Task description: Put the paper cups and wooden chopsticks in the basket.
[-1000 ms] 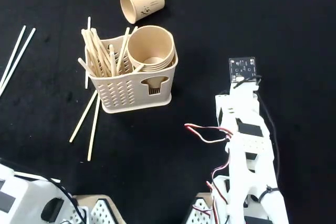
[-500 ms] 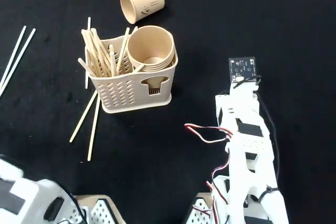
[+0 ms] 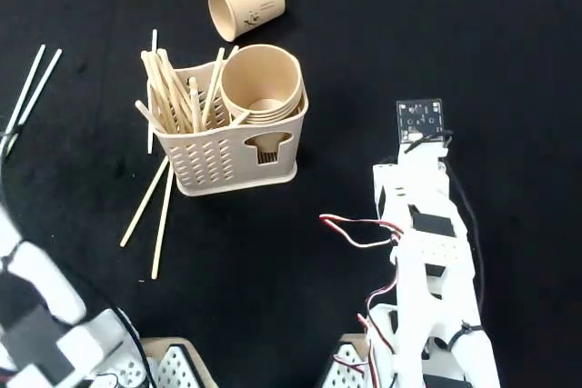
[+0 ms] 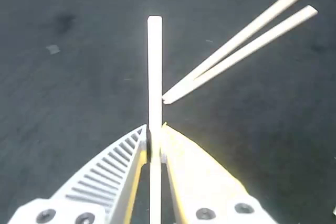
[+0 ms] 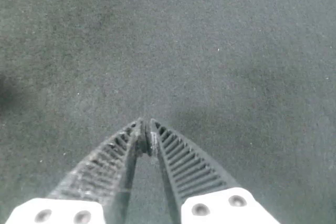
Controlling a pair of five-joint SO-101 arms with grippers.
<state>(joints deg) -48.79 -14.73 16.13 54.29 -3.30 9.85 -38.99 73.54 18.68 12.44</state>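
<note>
The left arm (image 3: pixel 36 306) has swung up along the desk's (image 3: pixel 364 61) near left edge in the last second, and its hand (image 4: pixel 155 145) is clenched on one chopstick (image 4: pixel 154 66), held above two more (image 4: pixel 286 4) lying on the desk. That stick looks ready to be carried to the basket (image 3: pixel 227 156), well apart. The right hand (image 5: pixel 144 137) has stayed closed on nothing. One cup (image 3: pixel 245 6) lies outside.
</note>
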